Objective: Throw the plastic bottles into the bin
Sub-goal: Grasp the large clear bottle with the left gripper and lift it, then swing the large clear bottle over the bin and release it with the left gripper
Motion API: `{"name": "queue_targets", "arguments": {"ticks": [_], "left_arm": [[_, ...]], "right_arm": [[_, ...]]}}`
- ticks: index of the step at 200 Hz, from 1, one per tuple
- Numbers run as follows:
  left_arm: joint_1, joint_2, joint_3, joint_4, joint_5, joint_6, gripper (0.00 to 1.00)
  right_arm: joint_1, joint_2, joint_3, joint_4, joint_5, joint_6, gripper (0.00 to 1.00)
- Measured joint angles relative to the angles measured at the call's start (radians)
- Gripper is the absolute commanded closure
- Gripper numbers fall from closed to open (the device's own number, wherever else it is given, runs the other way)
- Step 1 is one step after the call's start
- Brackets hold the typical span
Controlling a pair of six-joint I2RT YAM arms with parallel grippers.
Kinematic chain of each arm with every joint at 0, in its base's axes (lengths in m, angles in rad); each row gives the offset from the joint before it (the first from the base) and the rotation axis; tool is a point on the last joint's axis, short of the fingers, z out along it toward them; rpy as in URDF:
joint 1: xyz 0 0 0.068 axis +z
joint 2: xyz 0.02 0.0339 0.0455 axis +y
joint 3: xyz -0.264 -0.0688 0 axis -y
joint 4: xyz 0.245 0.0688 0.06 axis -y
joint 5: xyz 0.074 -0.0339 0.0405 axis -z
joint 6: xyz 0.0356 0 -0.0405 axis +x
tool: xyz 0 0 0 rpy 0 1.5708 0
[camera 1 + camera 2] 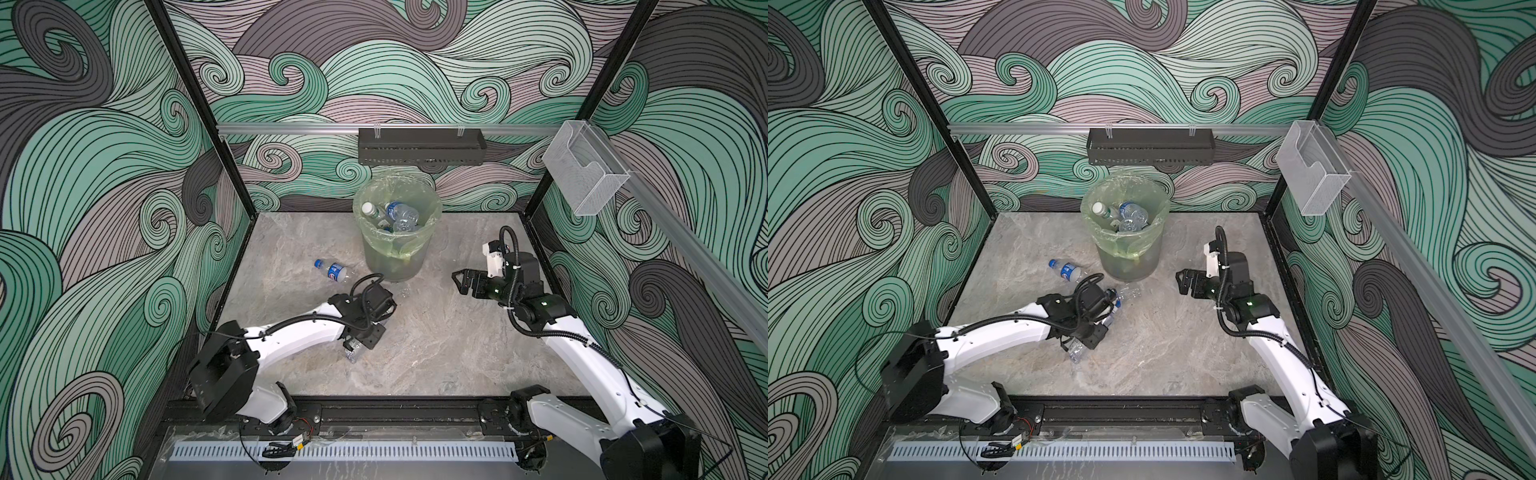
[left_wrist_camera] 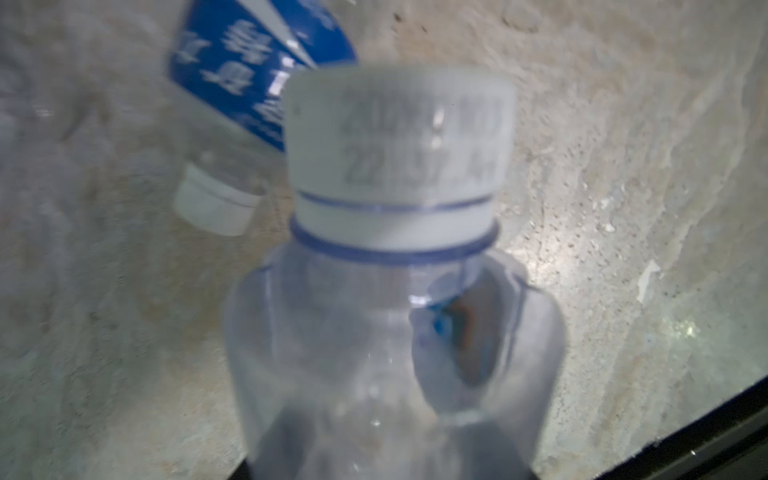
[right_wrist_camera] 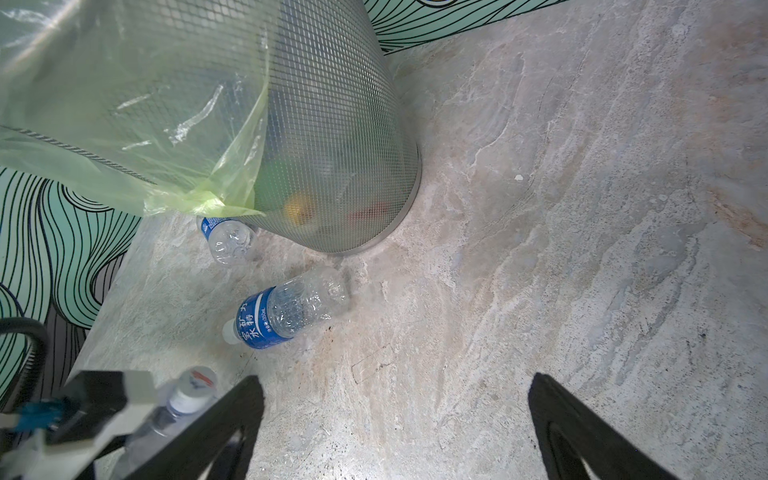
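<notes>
**Clear bottle in the left jaws, bin ahead and higher**

Closest to the lens: white-capped bottle (image 2: 390, 332), filling the left wrist view, cap leading, long axis roughly along the jaws' reach. Pinched by the left jaws, though with the jaws themselves out of frame. From above, pokes out beneath the left arm (image 1: 291, 332), clear base toward the near edge of the bench (image 1: 436, 365). Lifted a little off the bench.

Bin (image 1: 395, 257) beyond the grip and to its right, wall far taller than any bottle, several bottles (image 1: 399, 216) already inside. Judged next: release, low over the bench beside the bin.

Just beside the held cap: blue-label bottle (image 3: 291, 311), on its side, white cap toward the left jaws, base toward the bin. Close enough to get nudged. Blue-capped bottle (image 1: 332, 270) flat on the bench left of the bin, near its foot, closer to the left arm.

Right jaws spread wide, empty, aimed at the bench on the bin's other side. Right arm (image 1: 594, 374) well clear of the route.
</notes>
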Motion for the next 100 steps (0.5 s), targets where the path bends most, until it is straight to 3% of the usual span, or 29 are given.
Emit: {"name": "queue_targets", "arguments": {"ticks": [100], "left_arm": [[0.14, -0.256, -0.09, 0.01, -0.233, -0.265, 0.45]], "right_arm": [[0.0, 0.043, 0.0, 0.007, -0.003, -0.006, 0.0]]}}
